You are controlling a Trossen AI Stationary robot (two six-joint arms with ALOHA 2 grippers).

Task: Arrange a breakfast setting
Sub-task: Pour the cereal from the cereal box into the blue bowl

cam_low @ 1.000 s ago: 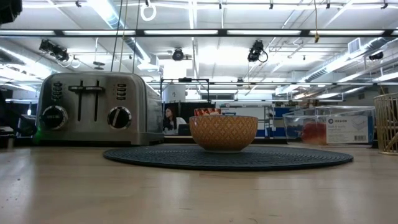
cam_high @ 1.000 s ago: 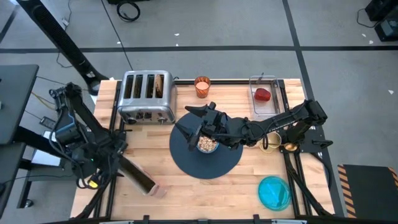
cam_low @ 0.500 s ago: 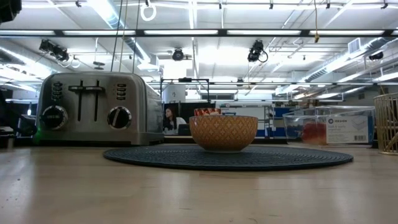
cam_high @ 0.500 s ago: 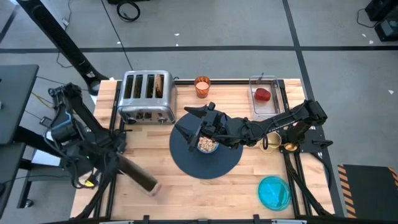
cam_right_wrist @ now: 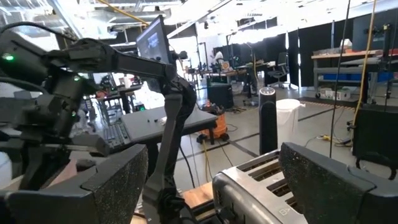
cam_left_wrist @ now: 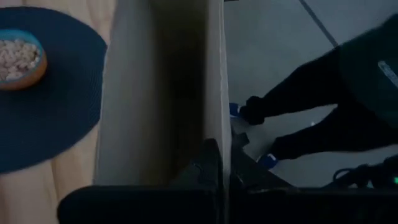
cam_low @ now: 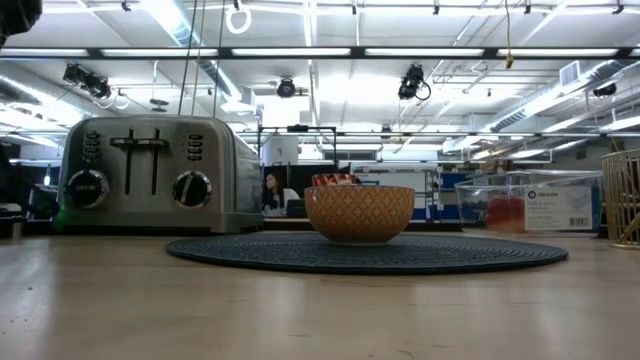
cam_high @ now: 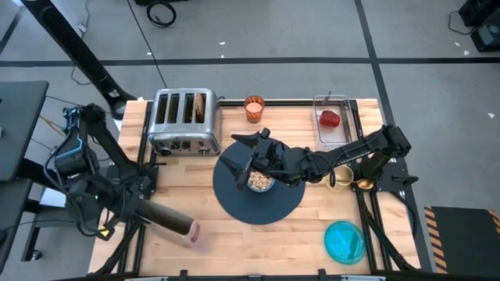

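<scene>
While cereal fills the orange-sided bowl (cam_high: 259, 181) on the dark-blue mat (cam_high: 258, 204), right tool (cam_high: 248, 158) wide above it, left tool (cam_left_wrist: 222, 163) closed.

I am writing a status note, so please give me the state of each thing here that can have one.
Small blue cereal bowl: filled, on the mat.
Round dark-blue woven mat: flat on table.
Orange cup: upright.
Clear plastic box: open, red fruit inside.
Left tool: shut.
Right tool: open above bowl.
</scene>
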